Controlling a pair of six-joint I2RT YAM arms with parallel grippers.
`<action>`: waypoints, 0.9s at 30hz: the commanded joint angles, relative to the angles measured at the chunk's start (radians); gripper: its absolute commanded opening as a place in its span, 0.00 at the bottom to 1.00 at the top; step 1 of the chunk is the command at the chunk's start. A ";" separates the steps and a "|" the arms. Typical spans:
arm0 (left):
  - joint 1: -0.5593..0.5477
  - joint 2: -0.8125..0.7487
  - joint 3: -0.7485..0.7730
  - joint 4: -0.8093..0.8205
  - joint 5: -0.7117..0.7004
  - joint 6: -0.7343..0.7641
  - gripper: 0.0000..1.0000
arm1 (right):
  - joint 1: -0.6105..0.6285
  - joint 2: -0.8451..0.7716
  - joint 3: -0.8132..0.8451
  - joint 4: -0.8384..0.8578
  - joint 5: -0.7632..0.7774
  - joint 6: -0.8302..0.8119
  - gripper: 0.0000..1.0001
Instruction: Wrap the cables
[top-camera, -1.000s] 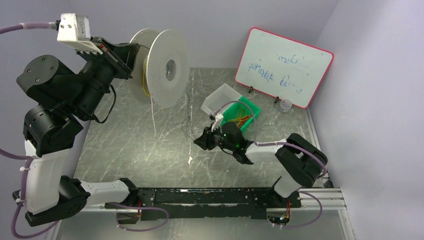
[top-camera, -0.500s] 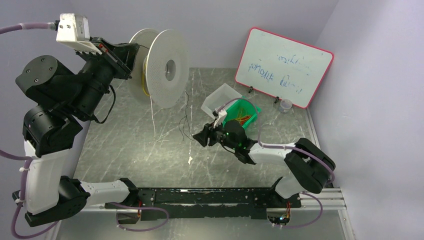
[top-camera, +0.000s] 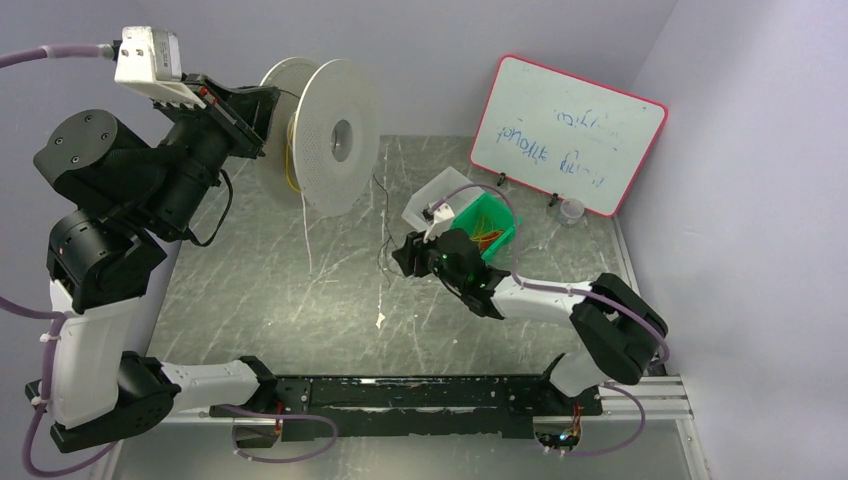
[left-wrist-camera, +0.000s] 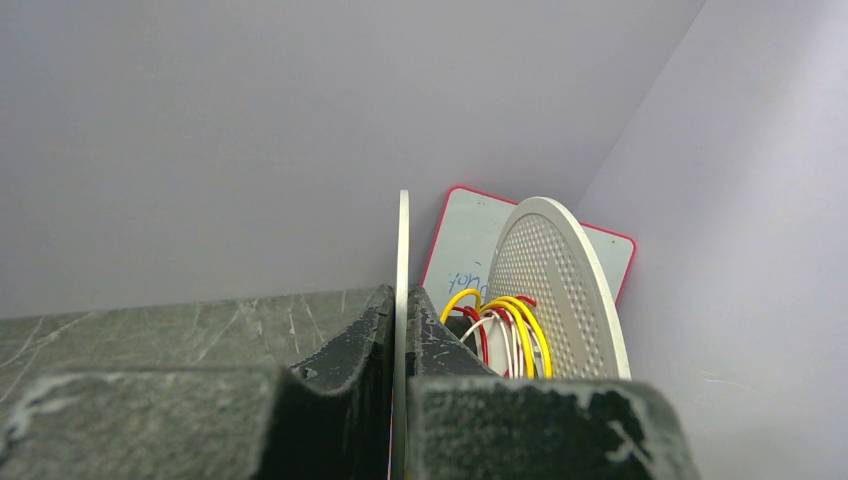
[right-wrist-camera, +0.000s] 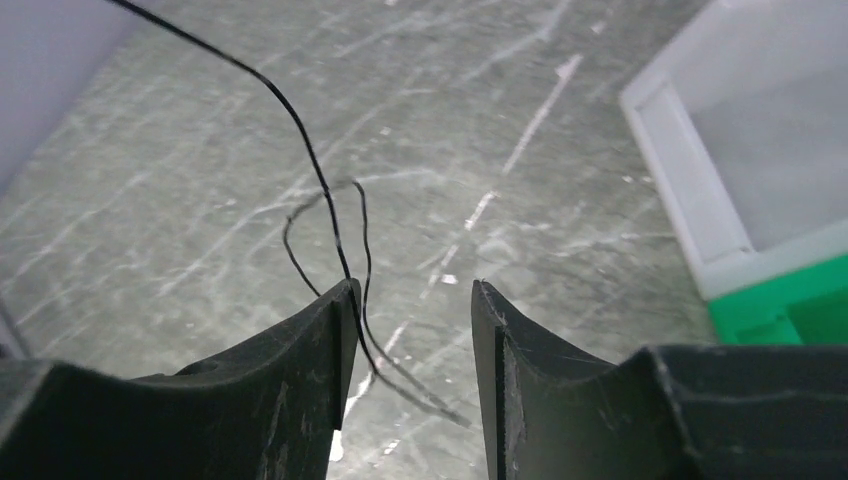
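Right gripper (top-camera: 404, 256) has slid away from its base toward the spool (top-camera: 335, 135), bringing its jaws up to the black cable (right-wrist-camera: 320, 185). They stand about half open and clamp nothing; the cable only brushes 1 finger's inner face. Being limp, it could slip out as they close, or a stray loop get pinched. Left gripper (left-wrist-camera: 401, 300) is clamped on the spool's flange (left-wrist-camera: 402, 250). Close on the right hand's right, the green bin (right-wrist-camera: 790, 300) holds yellow and orange-red cables (top-camera: 486, 228); the white tray (right-wrist-camera: 680, 170) shows nothing inside

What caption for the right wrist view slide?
Right gripper open over the grey tabletop, a black cable running along the inner edge of one finger.
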 joint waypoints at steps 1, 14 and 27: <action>0.001 -0.006 0.020 0.106 0.029 -0.027 0.07 | 0.004 0.048 0.052 -0.094 0.153 -0.023 0.47; 0.002 -0.031 0.060 0.066 0.064 -0.067 0.07 | 0.006 0.209 0.179 -0.138 0.482 -0.088 0.47; 0.002 -0.065 0.070 0.045 0.057 -0.072 0.07 | 0.007 0.258 0.150 -0.124 0.507 -0.098 0.42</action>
